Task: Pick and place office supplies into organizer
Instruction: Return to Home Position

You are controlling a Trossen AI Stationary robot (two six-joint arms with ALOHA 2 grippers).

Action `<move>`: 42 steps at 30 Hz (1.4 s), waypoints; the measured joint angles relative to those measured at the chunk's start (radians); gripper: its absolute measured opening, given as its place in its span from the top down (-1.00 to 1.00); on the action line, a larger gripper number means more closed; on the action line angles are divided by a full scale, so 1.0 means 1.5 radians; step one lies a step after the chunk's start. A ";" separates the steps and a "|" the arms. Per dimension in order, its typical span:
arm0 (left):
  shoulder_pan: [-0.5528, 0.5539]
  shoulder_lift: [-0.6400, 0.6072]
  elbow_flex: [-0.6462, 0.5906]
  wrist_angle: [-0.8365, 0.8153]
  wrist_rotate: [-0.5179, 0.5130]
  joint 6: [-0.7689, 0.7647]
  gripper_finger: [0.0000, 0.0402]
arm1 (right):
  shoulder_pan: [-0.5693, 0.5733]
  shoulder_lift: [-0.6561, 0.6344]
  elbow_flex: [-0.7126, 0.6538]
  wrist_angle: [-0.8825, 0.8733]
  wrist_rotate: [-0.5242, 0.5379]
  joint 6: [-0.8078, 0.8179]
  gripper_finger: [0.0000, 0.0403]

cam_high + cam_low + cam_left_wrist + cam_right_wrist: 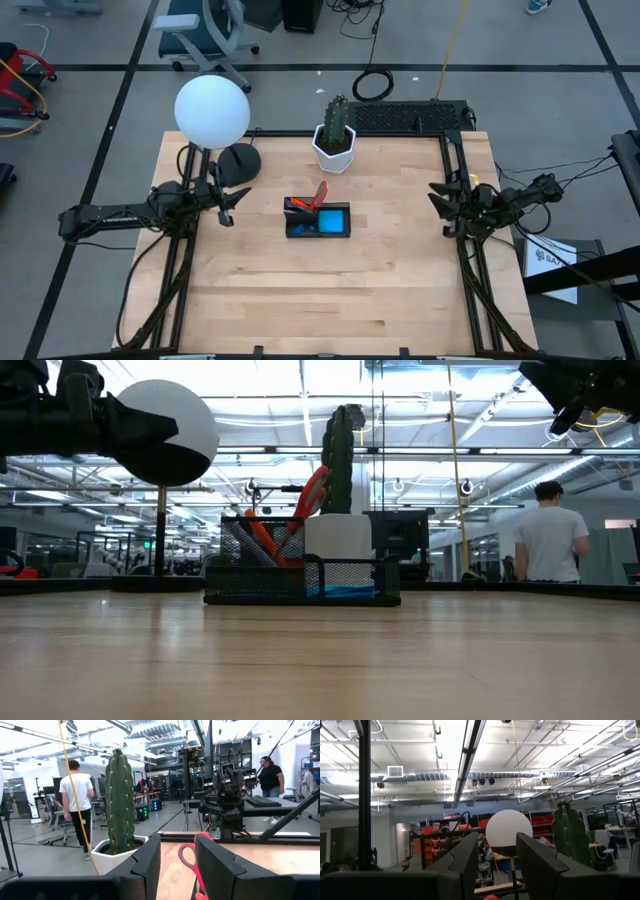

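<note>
The left arm (120, 215) and right arm (515, 198) are built of dark, slim links, trailed by black cables (585, 170). Each is tipped with two black, flat-faced, angular fingers (145, 865). Yellow wiring (603, 415) is seen at the right wrist.

Counter (330, 290): pale wood planks, smooth, faint satin sheen.
Organizer (362, 572): black wire mesh, metal-looking, matt.
Scissors (312, 495): red handles, glossy plastic.
Plant pot (335, 155): white, smooth, matt.
Lamp globe (212, 110): white, smooth, matt finish.
</note>
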 joint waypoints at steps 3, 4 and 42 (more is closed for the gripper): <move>0.000 0.000 0.000 -0.011 0.004 0.004 0.36 | 0.000 0.000 0.000 -0.038 0.000 0.000 0.38; 0.000 0.000 0.000 -0.018 0.008 0.010 0.36 | 0.000 0.000 0.000 -0.058 0.000 0.000 0.38; -0.001 0.006 0.002 -0.262 -0.079 0.092 0.36 | 0.000 0.018 -0.002 -0.367 0.105 -0.017 0.39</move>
